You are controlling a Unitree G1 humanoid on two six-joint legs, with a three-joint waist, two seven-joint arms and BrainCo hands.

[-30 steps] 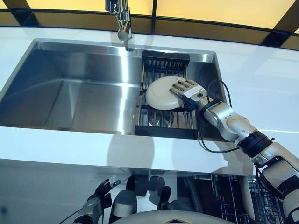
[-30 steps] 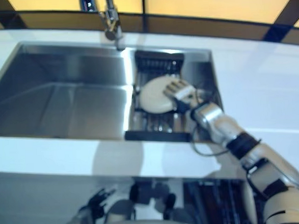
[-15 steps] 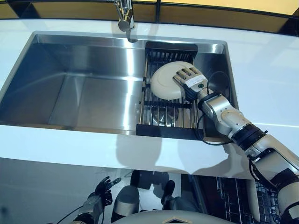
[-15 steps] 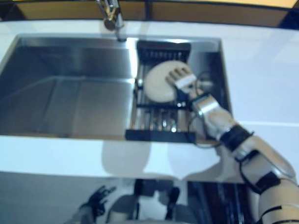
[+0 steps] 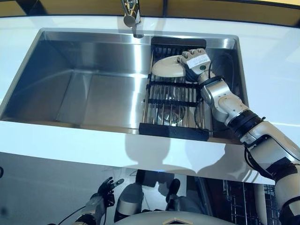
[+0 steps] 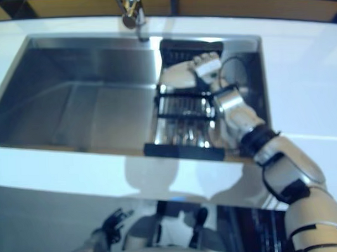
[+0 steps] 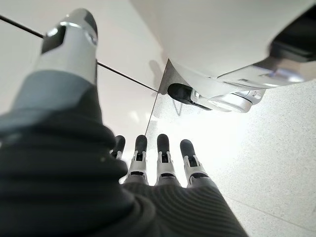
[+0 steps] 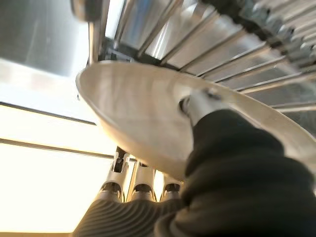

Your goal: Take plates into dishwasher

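left eye view: stainless sink (image 5: 84,93) set into a white counter (image 5: 65,140), faucet (image 5: 132,13) at its far edge. the left part of the basin is bare steel with open room. a black wire rack (image 5: 174,110) fills the sink's right end, running from the far wall to the near wall. a cream plate (image 5: 169,67) sits at the rack's far end, tilted, its lower rim above the rack wires. the right hand (image 5: 196,63) is on the plate's right edge, fingers over the top face. a round metal piece shows under the rack wires near the middle. a narrow strip of sink stays open between the rack and the right wall. below the counter's near edge, at the right, dishwasher rack (image 5: 234,201) wires show. the left hand (image 5: 104,190) hangs low by the floor, well apart from the sink.

right eye view: same layout, softer; plate (image 6: 180,76) and right hand (image 6: 206,66) at the far end of the rack.

left wrist view: left hand (image 7: 158,163) with fingers straight and spread, holding nothing, pale floor past them.

right wrist view: the plate (image 8: 148,118) is pinched at its rim, thumb (image 8: 197,103) on one face, fingers (image 8: 140,180) behind the other; rack bars just beyond.
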